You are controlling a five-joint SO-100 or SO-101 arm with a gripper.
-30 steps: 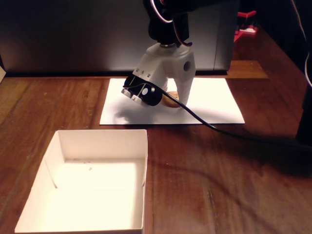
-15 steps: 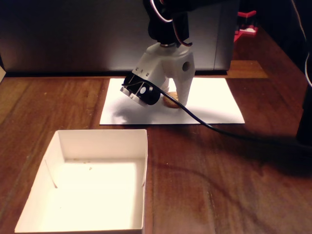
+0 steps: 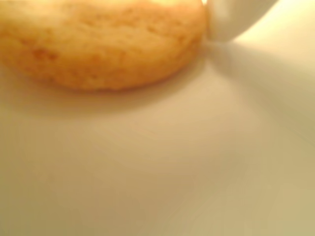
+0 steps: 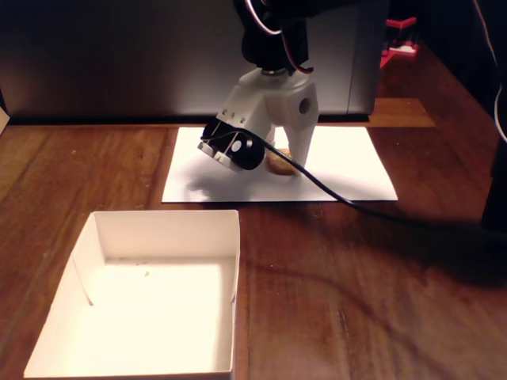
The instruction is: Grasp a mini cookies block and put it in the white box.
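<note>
In the wrist view the mini cookies block (image 3: 101, 42) fills the upper left, cut off by the top and left edges of the frame. It is tan-gold with a rough, crumbly rim and a few slightly darker patches, though the picture is blurred at this close range. A rounded white fingertip (image 3: 236, 17) touches its right side at the top of the frame. The other finger is out of sight here. Below and to the right lies bare white paper sheet (image 3: 162, 177), flat and unbroken to the frame edges.

In the fixed view the gripper (image 4: 281, 162) stands low over the paper sheet (image 4: 348, 170), its white finger coming down beside the cookie (image 4: 277, 164), of which only a small brown sliver shows behind the camera housing. Whether the jaws are closed on it I cannot tell. The sheet lies on a dark wooden table (image 4: 380, 293), with open paper on both sides of the gripper. A black cable (image 4: 341, 202) trails from the wrist to the right across the sheet's front edge. The white box (image 4: 162, 226) sits nearer the camera to the left, well apart from the sheet, with bare wood between them. Its floor shows a few tiny specks. No writing is legible anywhere.
</note>
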